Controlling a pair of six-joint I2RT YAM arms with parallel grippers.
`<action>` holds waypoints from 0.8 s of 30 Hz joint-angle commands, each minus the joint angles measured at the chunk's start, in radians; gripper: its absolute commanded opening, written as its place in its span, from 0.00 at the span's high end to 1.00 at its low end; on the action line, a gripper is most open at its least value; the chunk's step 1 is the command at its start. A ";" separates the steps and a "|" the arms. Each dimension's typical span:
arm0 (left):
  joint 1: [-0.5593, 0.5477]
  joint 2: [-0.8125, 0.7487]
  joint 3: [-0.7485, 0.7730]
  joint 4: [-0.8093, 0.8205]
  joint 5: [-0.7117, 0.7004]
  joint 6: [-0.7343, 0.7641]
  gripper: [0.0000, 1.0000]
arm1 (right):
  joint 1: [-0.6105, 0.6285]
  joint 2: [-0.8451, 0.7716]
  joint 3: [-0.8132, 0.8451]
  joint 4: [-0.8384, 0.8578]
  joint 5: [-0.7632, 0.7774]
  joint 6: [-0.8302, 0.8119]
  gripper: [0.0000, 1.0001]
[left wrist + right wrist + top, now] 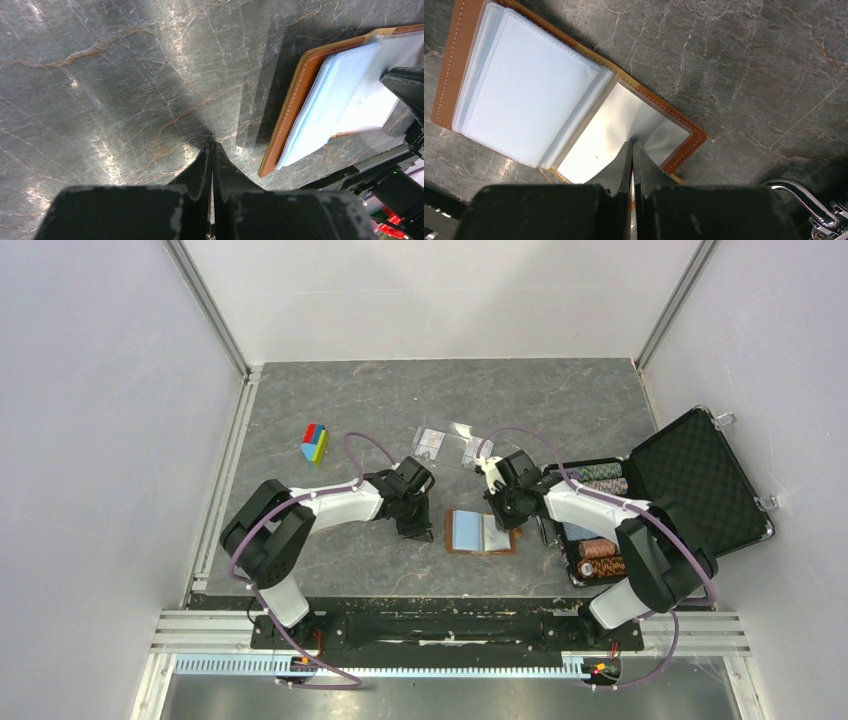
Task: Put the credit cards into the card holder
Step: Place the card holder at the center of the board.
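Card holder (481, 532) open flat, right pincer (632, 145) closed, perhaps pinching its sleeve (624, 117)

The card holder (481, 532) lies on the table (400, 400) — case (690, 490) to its right.

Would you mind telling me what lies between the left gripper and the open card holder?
Nothing: only bare grey tabletop separates the left gripper from the card holder, as the left wrist view shows.

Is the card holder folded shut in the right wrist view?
No, the card holder lies spread open on the table, with its pale plastic sleeves facing up.
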 commanded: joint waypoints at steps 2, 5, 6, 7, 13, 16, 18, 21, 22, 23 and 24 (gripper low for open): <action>0.002 -0.009 -0.003 0.009 -0.016 -0.004 0.98 | -0.011 -0.015 -0.032 -0.070 -0.057 -0.054 1.00; 0.002 -0.039 -0.003 0.015 -0.028 0.003 0.83 | -0.011 -0.035 0.006 -0.065 -0.119 -0.048 0.99; 0.002 -0.050 -0.003 0.017 -0.031 0.008 0.76 | -0.011 -0.039 0.022 -0.066 -0.132 -0.039 0.98; 0.002 -0.062 -0.002 0.018 -0.034 0.013 0.70 | -0.012 -0.043 0.039 -0.066 -0.149 -0.030 0.96; 0.002 -0.106 0.038 -0.017 -0.045 0.055 0.60 | -0.012 -0.039 0.119 -0.066 -0.222 0.019 0.86; 0.002 -0.118 0.051 -0.019 -0.042 0.073 0.58 | -0.012 -0.031 0.143 -0.064 -0.233 0.036 0.84; 0.002 -0.113 0.067 -0.005 -0.019 0.088 0.58 | -0.012 -0.025 0.152 -0.070 -0.232 0.036 0.83; 0.001 -0.077 0.103 0.030 0.038 0.103 0.58 | -0.012 -0.014 0.151 -0.083 -0.233 0.032 0.85; 0.000 -0.052 0.121 0.042 0.064 0.105 0.59 | -0.012 -0.010 0.145 -0.086 -0.227 0.034 0.86; -0.002 -0.032 0.139 0.042 0.079 0.107 0.59 | -0.012 -0.008 0.138 -0.086 -0.211 0.038 0.86; -0.005 -0.011 0.165 0.039 0.089 0.114 0.60 | -0.015 -0.003 0.130 -0.082 -0.199 0.044 0.86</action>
